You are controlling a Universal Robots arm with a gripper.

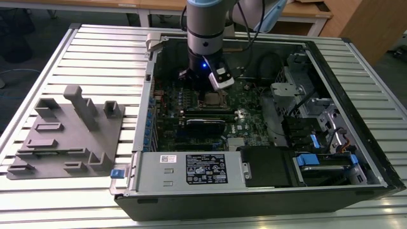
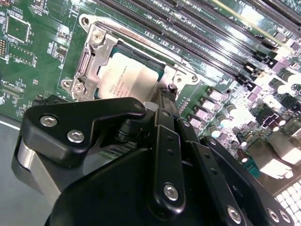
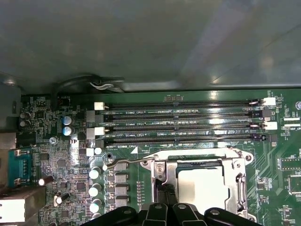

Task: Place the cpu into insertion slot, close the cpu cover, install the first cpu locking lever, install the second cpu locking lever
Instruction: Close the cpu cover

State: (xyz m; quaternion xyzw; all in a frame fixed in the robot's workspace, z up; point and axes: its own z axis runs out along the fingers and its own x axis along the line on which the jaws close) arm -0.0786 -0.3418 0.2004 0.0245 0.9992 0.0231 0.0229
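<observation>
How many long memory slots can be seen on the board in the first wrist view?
4 memory slots, parallel and side by side: first, second, third, and fourth, the one nearest the cpu. None seems hidden.

My arm (image 1: 205, 28) is a silver-grey tube with pale blue joint caps. A blue light (image 1: 203, 64) glows on its black wrist, with a white camera block (image 1: 220, 78) at four o'clock of that. The pincer (image 2: 164, 101) is matt black, its link bars pinned by silver screws (image 2: 170, 190).
</observation>
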